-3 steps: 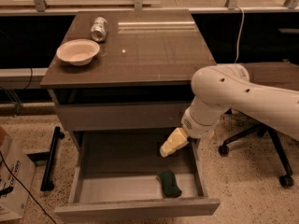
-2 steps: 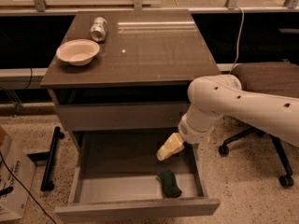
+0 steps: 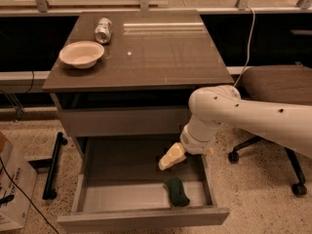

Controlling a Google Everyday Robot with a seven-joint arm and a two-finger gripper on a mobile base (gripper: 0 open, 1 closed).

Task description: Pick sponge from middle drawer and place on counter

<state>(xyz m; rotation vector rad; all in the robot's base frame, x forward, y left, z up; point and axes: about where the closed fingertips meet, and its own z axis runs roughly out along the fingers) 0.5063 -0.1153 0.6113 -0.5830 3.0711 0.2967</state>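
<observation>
A grey cabinet seen from above, with its middle drawer point(image 3: 122, 197) pulled fully open toward the viewer. The sponge point(image 3: 177, 191), a small dark green pad, lies on the drawer floor near the front right corner. A white robot arm point(image 3: 243, 116) reaches in from the right, and its pale yellow gripper point(image 3: 171, 158) hangs inside the drawer just above and behind the sponge, apart from it. Whether the gripper is open or closed cannot be told, but it holds nothing. By this view the task is at an early stage: the drawer is open and the approach is under way, while grasping, lifting and setting down on the counter point(image 3: 161, 52) are not yet done. The counter is glossy brown-grey, with a pale bowl point(image 3: 81, 54) and a tipped can point(image 3: 103, 30) at its left rear. The floor is speckled beige. An office chair point(image 3: 278, 84) stands to the right and a cardboard box point(image 3: 12, 189) to the left.
</observation>
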